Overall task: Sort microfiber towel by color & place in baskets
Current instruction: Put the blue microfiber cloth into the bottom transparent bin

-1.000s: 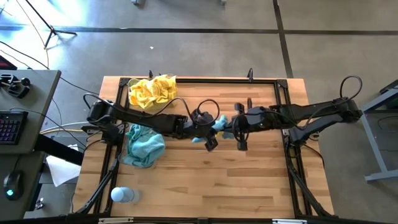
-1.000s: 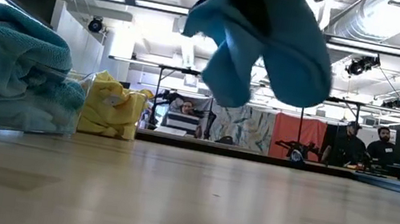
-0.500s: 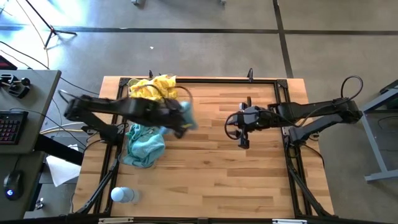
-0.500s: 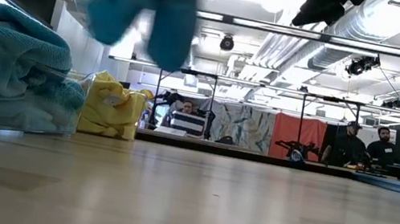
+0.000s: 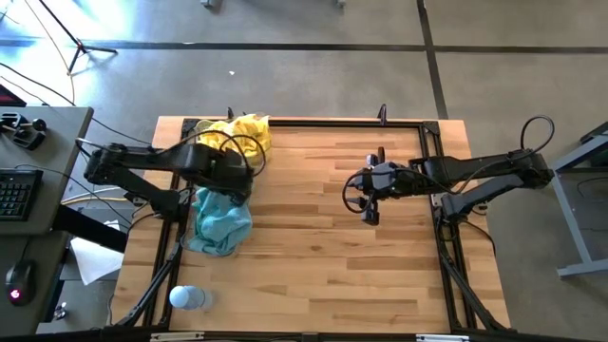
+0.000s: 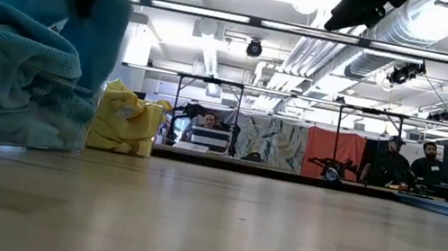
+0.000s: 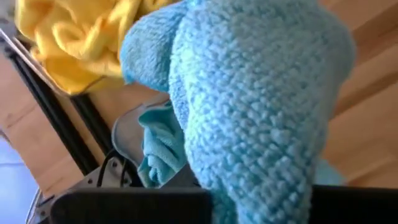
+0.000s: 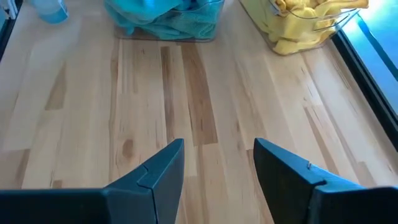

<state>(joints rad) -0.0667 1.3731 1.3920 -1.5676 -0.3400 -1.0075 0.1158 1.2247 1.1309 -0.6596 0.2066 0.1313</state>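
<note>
Left claw (image 5: 237,180) now over two baskets (image 8: 163,32), clamping one teal towel (image 7: 261,106); right claw (image 8: 217,163) apart.

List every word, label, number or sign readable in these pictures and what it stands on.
None can be read.
Bottle: no label legible.
Keyboard: its keys are too small to read.
Hangings in the room behind: patterns only, no legible text.
Towels, baskets, table, both arms: no markings visible.
</note>
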